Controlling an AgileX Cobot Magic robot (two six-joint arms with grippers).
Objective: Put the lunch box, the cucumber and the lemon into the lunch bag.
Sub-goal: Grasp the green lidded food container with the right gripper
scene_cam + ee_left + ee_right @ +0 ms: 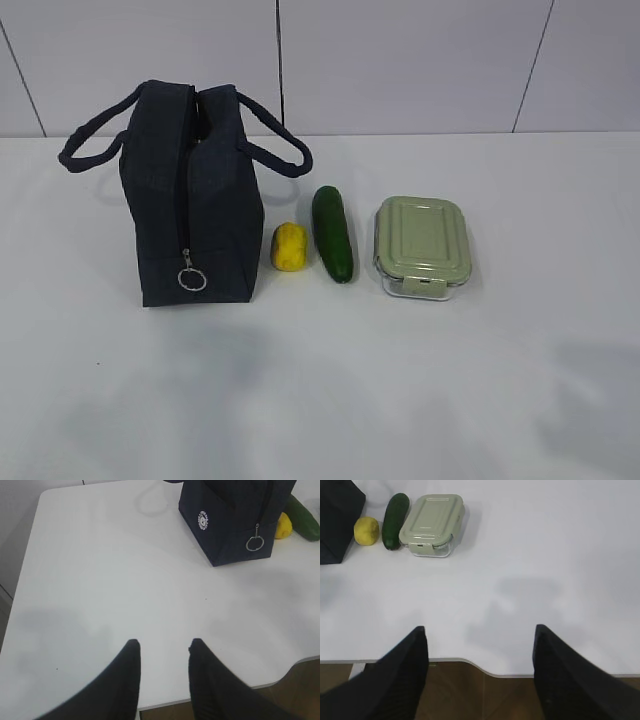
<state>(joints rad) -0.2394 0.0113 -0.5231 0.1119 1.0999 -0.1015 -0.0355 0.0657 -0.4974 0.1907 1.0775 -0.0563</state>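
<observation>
Both grippers hang over the table's near edge, neither holding anything: the left gripper with a narrow gap between its fingers, the right gripper spread wide. Further back, in a row on the white table, stand the lunch bag, lemon, cucumber and lunch box. Only the left wrist view shows a round white logo on the bag's side; there the lunch box is out of frame. The zipper's ring pull hangs low.

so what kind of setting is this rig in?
Likely a lab or test bench, not a kitchen: a bare white table, plain pale panelled wall behind, and only staged props, the lunch bag and lunch box.
</observation>
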